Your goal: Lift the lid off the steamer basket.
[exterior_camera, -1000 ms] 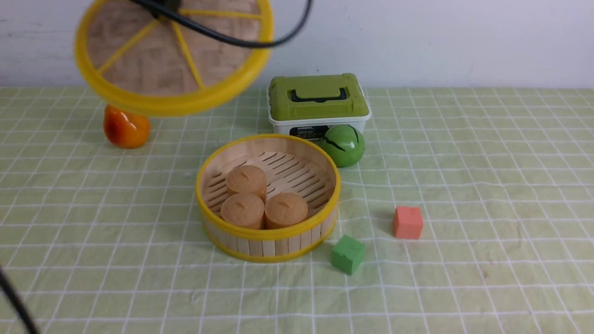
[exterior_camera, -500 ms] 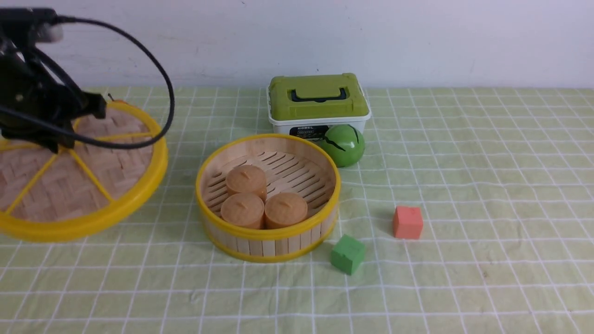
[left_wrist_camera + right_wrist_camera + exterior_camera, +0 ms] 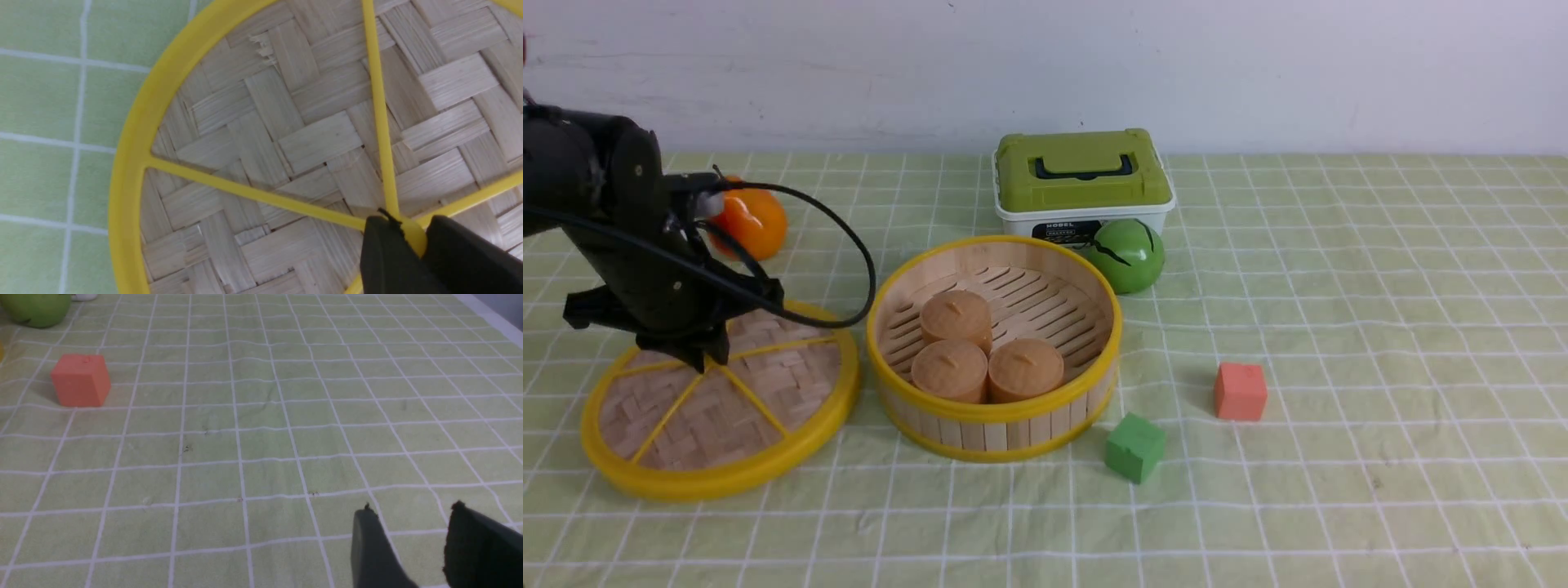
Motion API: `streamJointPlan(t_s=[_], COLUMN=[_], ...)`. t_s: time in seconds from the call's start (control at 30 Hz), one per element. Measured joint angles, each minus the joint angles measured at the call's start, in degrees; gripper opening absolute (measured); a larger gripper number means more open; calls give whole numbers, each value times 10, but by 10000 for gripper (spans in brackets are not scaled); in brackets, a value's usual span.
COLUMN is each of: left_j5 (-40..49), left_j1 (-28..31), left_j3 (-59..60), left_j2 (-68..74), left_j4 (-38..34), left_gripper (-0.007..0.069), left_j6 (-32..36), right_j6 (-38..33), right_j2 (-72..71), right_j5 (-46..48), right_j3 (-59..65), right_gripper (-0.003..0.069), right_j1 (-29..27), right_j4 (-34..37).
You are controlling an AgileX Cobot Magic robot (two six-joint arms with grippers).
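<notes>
**Lid down beside the open basket**

Pale green cloth with a white grid (image 3: 1339,286) covers the whole table, with a plain white wall behind. Biggest on it is the flat round woven-bamboo lid with a yellow rim and five yellow spokes (image 3: 768,400). It is down on the cloth to the left of the basket, their rims nearly touching, its spoked face upward. The left gripper (image 3: 412,237) is pinched tight on the lid's small centre knob.

The round steamer basket with a bamboo-slat wall and yellow rims (image 3: 996,429) stands uncovered. It holds three tan round cakes (image 3: 1025,367), bunched toward its near left side.

Behind it sits one white box with an olive-green top (image 3: 1082,175), closed. One green ball (image 3: 1127,255) sits just in front of the box. One orange fruit (image 3: 752,220) lies far left. One red cube (image 3: 1241,391) and one green cube (image 3: 1134,446) lie to the basket's right.

The right gripper (image 3: 412,516) hangs over bare cloth, jaws apart, holding nothing.
</notes>
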Motion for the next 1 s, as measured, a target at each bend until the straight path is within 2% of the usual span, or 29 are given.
streamJointPlan(t_s=[0.07, 0.13, 0.23, 0.27, 0.3, 0.4, 0.47, 0.67, 0.7, 0.8, 0.87, 1.0], left_j5=[-4, -9, -6, -6, 3, 7, 7, -19, -22, -54, -65, -128], left_j1=[0, 1, 1, 1, 1, 1, 1, 1, 1, 1, 1, 1], left_j3=[0, 0, 0, 0, 0, 1, 1, 11, 15, 82, 109, 255], left_j2=[5, 6, -1, -2, -17, -80, -110, -354, -369, -496, -530, -691], left_j4=[-5, -13, -29, -30, -41, -55, -62, -131, -133, -172, -178, -191], left_gripper=[116, 162, 283, 290, 335, 359, 349, 118, 102, -13, -13, -13], left_j6=[-2, -3, -4, -4, -2, 13, 19, 65, 69, 112, 125, 153], right_j6=[0, 0, 0, 0, 0, 0, 0, 0, 0, 0, 0, 0], right_j2=[0, 0, 0, 0, 0, 0, 0, 0, 0, 0, 0, 0], right_j5=[0, 0, 0, 0, 0, 0, 0, 0, 0, 0, 0, 0], right_j3=[0, 0, 0, 0, 0, 0, 0, 0, 0, 0, 0, 0], right_gripper=[241, 241, 241, 241, 241, 241, 241, 241, 241, 241, 241, 241], right_j1=[0, 0, 0, 0, 0, 0, 0, 0, 0, 0, 0, 0], right_j4=[0, 0, 0, 0, 0, 0, 0, 0, 0, 0, 0, 0])
